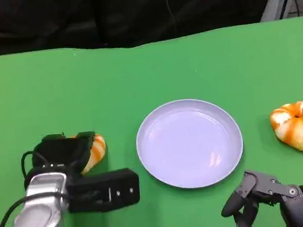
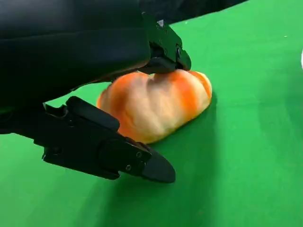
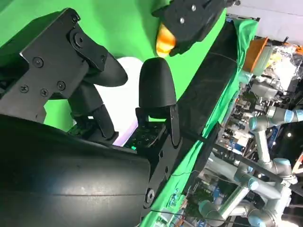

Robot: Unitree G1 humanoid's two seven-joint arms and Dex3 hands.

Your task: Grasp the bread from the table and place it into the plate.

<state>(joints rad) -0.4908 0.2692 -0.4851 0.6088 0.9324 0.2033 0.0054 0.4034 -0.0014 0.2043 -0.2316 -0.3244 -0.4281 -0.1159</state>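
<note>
I am working over the green table, with the pale plate lying empty at its middle. Two breads are sitting on the cloth: a round orange-striped roll well to the plate's right, and the bread I am after, lying on the table to the plate's left. My left hand is still open around that bread, one finger near its top and another digit lying low beside it, so I am judging the grasp step under way, though the loaf is not yet lifted. Next I am needing a firm hold, a lift, then a carry rightward to the plate. My right hand is resting near the plate's edge, fingers curled, holding nothing.
</note>
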